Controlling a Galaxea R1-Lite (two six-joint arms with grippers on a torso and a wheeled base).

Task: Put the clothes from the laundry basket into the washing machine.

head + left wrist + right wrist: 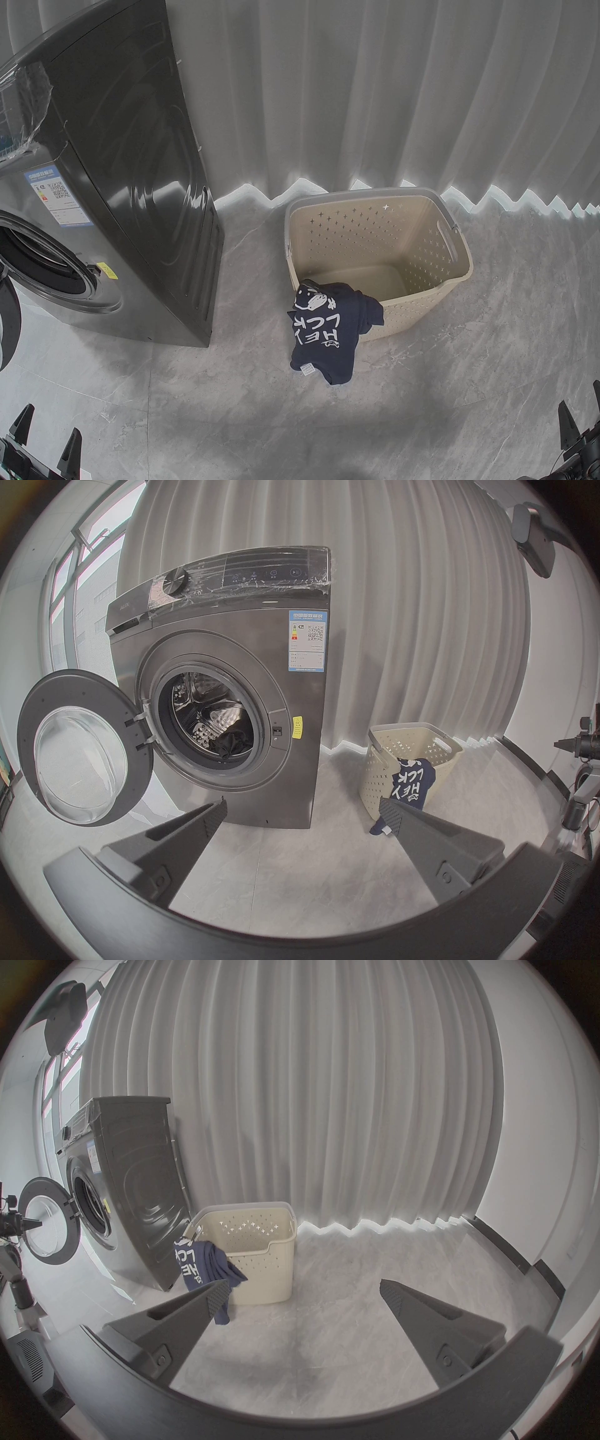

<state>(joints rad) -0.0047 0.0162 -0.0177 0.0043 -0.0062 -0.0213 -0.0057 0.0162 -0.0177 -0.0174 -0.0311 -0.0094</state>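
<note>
Head view: a navy T-shirt [328,331] drapes over the laundry basket's [375,234] near rim, its hem on the floor [250,406] (an easy pinch). Left wrist view: the washing machine [250,624] has its door [81,749] open for loading, with a dark garment [231,742] in the drum. The left gripper [301,804] is spread and empty. Right wrist view: the right gripper [303,1285] is likewise apart.

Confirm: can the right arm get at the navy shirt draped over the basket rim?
Probably yes. The right gripper is open, the navy shirt hangs over the basket rim, and only bare floor lies between them.
</note>
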